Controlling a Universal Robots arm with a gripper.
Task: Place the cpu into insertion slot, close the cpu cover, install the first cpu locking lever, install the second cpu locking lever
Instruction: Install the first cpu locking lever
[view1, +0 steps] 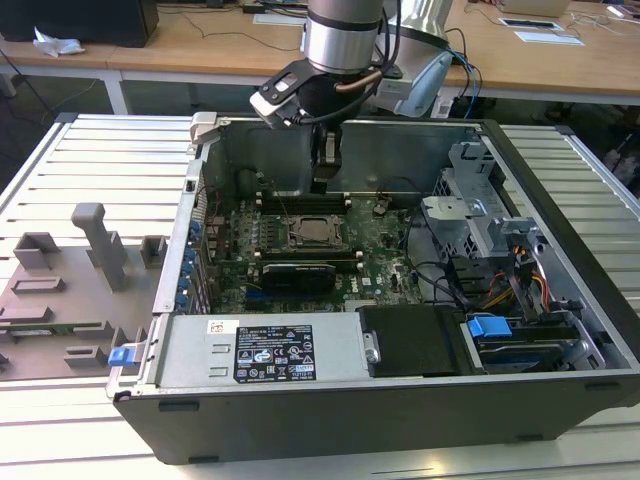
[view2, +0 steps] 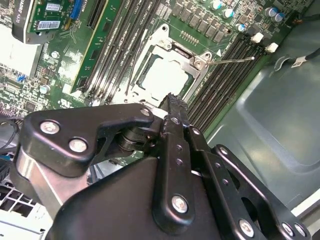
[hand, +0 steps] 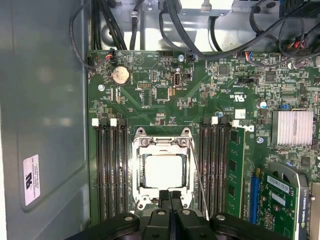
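Above cpu cover (hand: 161, 144), cpu (hand: 162, 172) in its window; end effector (hand: 170, 196) tips together, empty

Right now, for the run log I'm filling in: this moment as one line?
cpu: seated | cpu cover: closed over it | claw: shut, empty, above cover | lever: slanting away from cover

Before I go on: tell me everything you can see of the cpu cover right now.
The cpu cover is a thin, silvery metal frame with a square window. It lies flat, closed down on the green board, between the rows of black memory slots. The pale chip shows through the window. A thin wire lever runs along one side, angling away from the frame. The hand, its fingers together, hovers above the frame, not touching it.
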